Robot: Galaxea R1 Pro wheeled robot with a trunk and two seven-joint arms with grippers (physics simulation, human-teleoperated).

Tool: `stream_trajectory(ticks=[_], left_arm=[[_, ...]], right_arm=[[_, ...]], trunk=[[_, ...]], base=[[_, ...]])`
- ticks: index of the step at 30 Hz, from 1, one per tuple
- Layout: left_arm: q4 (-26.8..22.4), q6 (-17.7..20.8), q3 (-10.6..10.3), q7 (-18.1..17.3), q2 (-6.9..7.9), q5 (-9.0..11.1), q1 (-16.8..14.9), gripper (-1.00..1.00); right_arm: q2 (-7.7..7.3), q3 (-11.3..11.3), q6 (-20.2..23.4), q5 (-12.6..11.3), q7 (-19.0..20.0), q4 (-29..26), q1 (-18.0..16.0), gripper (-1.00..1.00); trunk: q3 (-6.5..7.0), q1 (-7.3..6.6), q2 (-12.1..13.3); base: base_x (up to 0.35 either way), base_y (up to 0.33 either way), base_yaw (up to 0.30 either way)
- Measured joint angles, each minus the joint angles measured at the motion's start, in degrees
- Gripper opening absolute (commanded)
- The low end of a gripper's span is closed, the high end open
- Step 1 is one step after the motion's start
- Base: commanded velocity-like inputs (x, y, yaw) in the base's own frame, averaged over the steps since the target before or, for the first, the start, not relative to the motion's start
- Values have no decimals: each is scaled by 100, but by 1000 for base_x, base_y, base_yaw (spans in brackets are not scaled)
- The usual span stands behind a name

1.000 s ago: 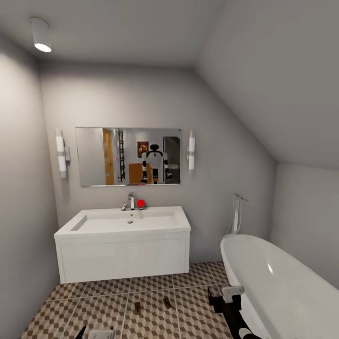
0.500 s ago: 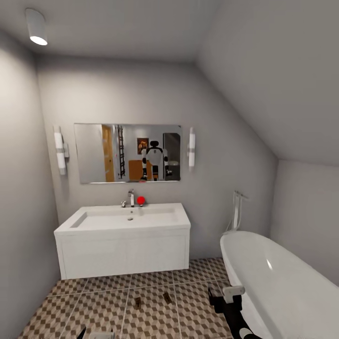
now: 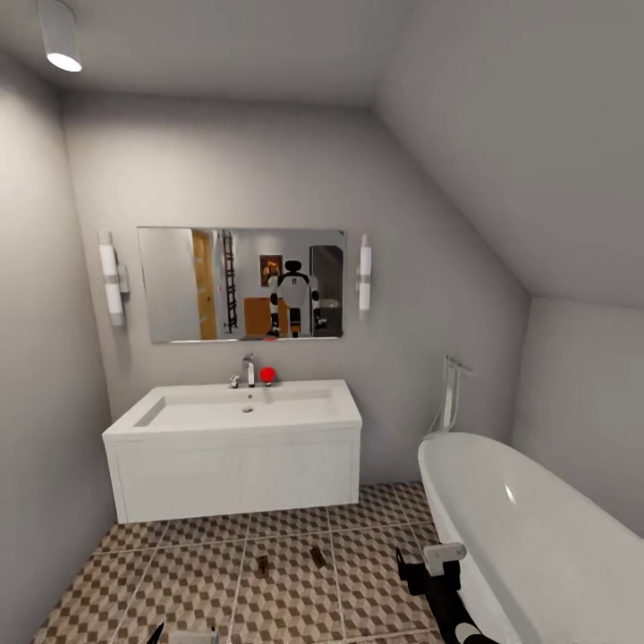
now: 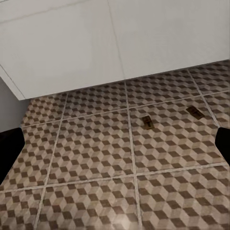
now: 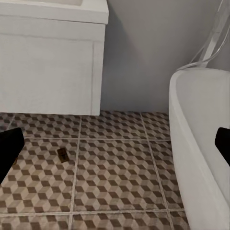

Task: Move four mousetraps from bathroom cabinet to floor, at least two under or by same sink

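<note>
Your head view faces the wide white rectangular sink point(image 3: 234, 410) on its white wall-hung vanity, with a chrome faucet point(image 3: 249, 369) at the back rim and a small red ball point(image 3: 267, 375) touching the rim just beside it. A rectangular wall mirror point(image 3: 241, 283) hangs above, flanked by two white tube lamps. The oval white bathtub point(image 3: 528, 528) stands along the right wall.

Two small flat tan wooden mousetraps lie on the bathroom floor of brown, beige and white cube-pattern tiles point(image 3: 188, 581), in front of the vanity and clear of its front edge. One mousetrap point(image 3: 262, 565) rests just beside a grout line; the other mousetrap point(image 3: 317, 556) lies near it, toward the bathtub side. They are apart, not touching.

Your left pincer point(image 4: 115, 148) has its dark fingers point(image 4: 8, 151) set wide apart above bare tiles, nothing between them. Your right pincer point(image 5: 115, 146) is likewise spread, holding nothing, near the bathtub wall.
</note>
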Motion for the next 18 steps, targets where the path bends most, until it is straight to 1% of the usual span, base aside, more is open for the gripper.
stream_trajectory(ticks=[18], left_arm=[[0,0,0,0,-9,0,8,100]], right_arm=[[0,0,0,0,-6,0,-1,100]], trunk=[[-167,0,0]], base=[[0,0,0]])
